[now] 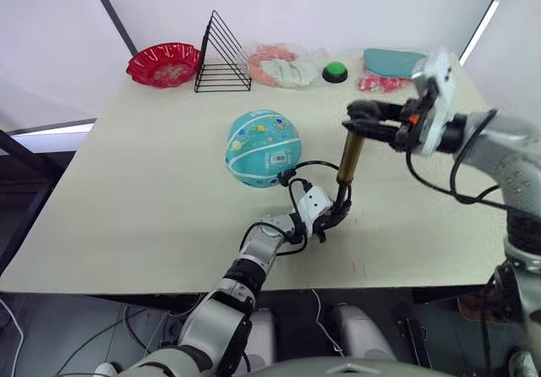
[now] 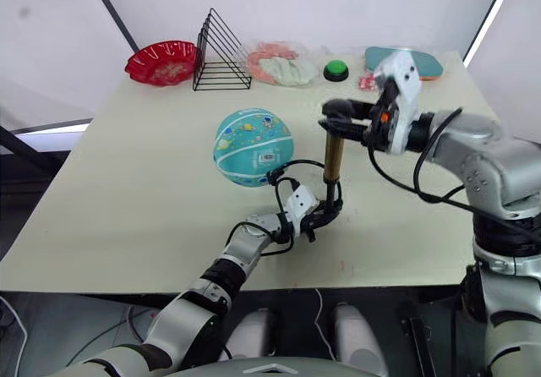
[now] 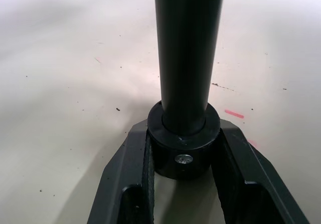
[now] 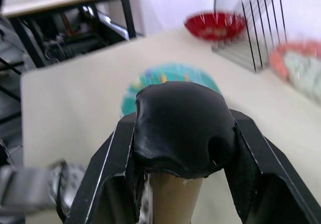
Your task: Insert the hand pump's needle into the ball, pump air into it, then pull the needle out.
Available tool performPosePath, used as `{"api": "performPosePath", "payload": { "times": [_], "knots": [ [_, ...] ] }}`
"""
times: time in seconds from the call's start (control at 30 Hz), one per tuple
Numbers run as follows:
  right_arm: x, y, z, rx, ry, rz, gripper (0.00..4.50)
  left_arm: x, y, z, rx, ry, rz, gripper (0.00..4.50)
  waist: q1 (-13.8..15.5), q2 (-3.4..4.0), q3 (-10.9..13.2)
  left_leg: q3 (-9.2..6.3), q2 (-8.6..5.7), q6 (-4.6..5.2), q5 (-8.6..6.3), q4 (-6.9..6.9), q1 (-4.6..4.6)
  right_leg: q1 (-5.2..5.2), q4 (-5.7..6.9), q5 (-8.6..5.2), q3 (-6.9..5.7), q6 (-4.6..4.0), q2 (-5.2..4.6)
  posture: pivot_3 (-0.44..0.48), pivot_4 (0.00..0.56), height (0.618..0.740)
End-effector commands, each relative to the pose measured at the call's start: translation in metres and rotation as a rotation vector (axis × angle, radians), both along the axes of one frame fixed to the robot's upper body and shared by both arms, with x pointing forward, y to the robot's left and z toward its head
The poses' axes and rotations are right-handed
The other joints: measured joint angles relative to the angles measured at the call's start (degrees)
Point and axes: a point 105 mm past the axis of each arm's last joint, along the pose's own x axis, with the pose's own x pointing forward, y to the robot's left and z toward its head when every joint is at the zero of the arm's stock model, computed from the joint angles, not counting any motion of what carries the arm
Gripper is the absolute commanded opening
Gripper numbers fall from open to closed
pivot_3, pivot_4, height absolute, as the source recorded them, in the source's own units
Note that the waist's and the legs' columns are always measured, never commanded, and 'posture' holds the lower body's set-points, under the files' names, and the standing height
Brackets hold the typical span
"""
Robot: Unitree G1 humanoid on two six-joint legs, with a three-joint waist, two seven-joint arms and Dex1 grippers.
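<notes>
Along the back of the tabletop [image 1: 127,225], going left to right, sit a red bowl [image 1: 164,63], a black wire rack [image 1: 221,56], a pink and pale bundle [image 1: 279,66] and a green button [image 1: 336,73], all well apart from the work. Nearer the middle rests the ball [image 1: 264,149], teal with a white barcode sticker turned toward the pump. A thin black hose [image 1: 306,170] loops from the pump's foot over to the ball's side; the needle itself is too small to make out, so I cannot tell whether it is seated in the valve.

Just right of the ball the hand pump [image 1: 350,159] stands upright on the tabletop. The left end effector [image 1: 333,215] is closed around its black bottom cap, one finger on each side (the left wrist view shows the cap wedged between them), which I take to be a way of pinning the foot down so the barrel stays put.

Above it, the right end effector [image 1: 365,123] is clamped on the black handle at the top of the amber barrel, placed to drive the handle down and up. To my eye the pumping stage is under way or about to begin
</notes>
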Motion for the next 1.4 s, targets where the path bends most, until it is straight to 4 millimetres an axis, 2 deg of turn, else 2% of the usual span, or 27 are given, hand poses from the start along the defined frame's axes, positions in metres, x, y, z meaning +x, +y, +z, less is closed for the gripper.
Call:
{"api": "performPosePath", "payload": {
  "times": [0.03, 0.17, 0.27, 0.37, 0.67, 0.87, 0.97, 1.2, 1.37, 1.4],
  "knots": [
    [-0.015, -0.007, 0.059, 0.082, -0.146, 0.022, 1.60, -0.020, 0.012, -0.043, 0.097, 0.149, 0.008, 1.06, 0.0, 0.13, 0.1, 0.05, -0.01, 0.00, 0.00, 0.04, -0.08, -0.08, 0.00, 0.01, 0.04, 0.01, -0.03, 0.000, 0.150, 0.740],
    [-0.016, -0.007, 0.070, 0.126, -0.136, 0.031, 1.60, -0.020, 0.011, -0.042, 0.096, 0.149, 0.008, 1.06, 0.0, -0.01, 0.3, 0.02, -0.01, 0.00, 0.00, 0.15, -0.24, -0.18, 0.01, 0.04, 0.01, 0.05, -0.03, 0.000, 0.150, 0.740],
    [-0.007, -0.003, 0.034, 0.095, -0.066, 0.017, 1.60, -0.021, 0.012, -0.043, 0.097, 0.150, 0.007, 1.06, 0.1, -0.02, 0.3, 0.02, -0.02, 0.01, 0.00, 0.15, -0.29, -0.19, 0.01, 0.04, 0.01, 0.05, -0.04, 0.000, 0.150, 0.740],
    [-0.003, 0.000, 0.012, 0.118, -0.012, 0.010, 1.60, -0.022, 0.013, -0.043, 0.097, 0.150, 0.007, 1.06, 0.0, 0.00, 0.3, 0.02, -0.02, 0.01, 0.00, 0.15, -0.26, -0.12, 0.02, 0.04, 0.01, 0.06, -0.04, 0.000, 0.150, 0.740],
    [-0.003, 0.024, -0.143, -0.083, 0.170, 0.020, 1.60, -0.023, 0.017, -0.043, 0.098, 0.146, 0.018, 1.06, -1.3, -0.43, -0.7, 0.13, 0.12, 0.04, -0.02, -0.05, 0.58, 0.38, 0.08, -0.01, 0.17, -0.01, 0.16, 0.000, 0.150, 0.740],
    [-0.011, 0.032, -0.210, -0.167, 0.287, 0.023, 1.60, -0.023, 0.018, -0.042, 0.095, 0.149, 0.022, 1.06, -1.8, -0.49, -1.4, 0.09, 0.15, 0.09, -0.06, -0.08, 0.81, 0.59, 0.08, -0.07, 0.12, -0.10, 0.19, 0.000, 0.150, 0.740],
    [-0.011, 0.033, -0.215, -0.164, 0.295, 0.024, 1.60, -0.023, 0.018, -0.042, 0.094, 0.149, 0.024, 1.06, -1.8, -0.48, -1.7, 0.09, 0.15, 0.09, -0.06, -0.08, 0.81, 0.60, 0.08, -0.08, 0.12, -0.12, 0.18, 0.000, 0.150, 0.740],
    [-0.003, 0.035, -0.187, -0.103, 0.235, 0.021, 1.60, -0.024, 0.018, -0.042, 0.093, 0.151, 0.025, 1.06, -1.8, -0.52, -1.8, 0.09, 0.16, 0.09, -0.06, -0.11, 0.85, 0.61, 0.08, -0.18, 0.13, -0.29, 0.19, 0.000, 0.150, 0.740],
    [0.004, 0.030, -0.153, -0.049, 0.161, -0.001, 1.60, -0.024, 0.017, -0.042, 0.093, 0.151, 0.023, 1.06, -1.7, -0.49, -1.8, 0.08, 0.15, 0.09, -0.06, -0.10, 0.80, 0.59, 0.08, -0.18, 0.11, -0.30, 0.18, 0.000, 0.150, 0.740],
    [0.006, 0.028, -0.139, -0.034, 0.130, -0.008, 1.60, -0.024, 0.017, -0.042, 0.094, 0.152, 0.021, 1.06, -1.6, -0.46, -1.7, 0.08, 0.14, 0.09, -0.06, -0.10, 0.79, 0.59, 0.07, -0.18, 0.11, -0.29, 0.17, 0.000, 0.150, 0.740]
  ]
}}
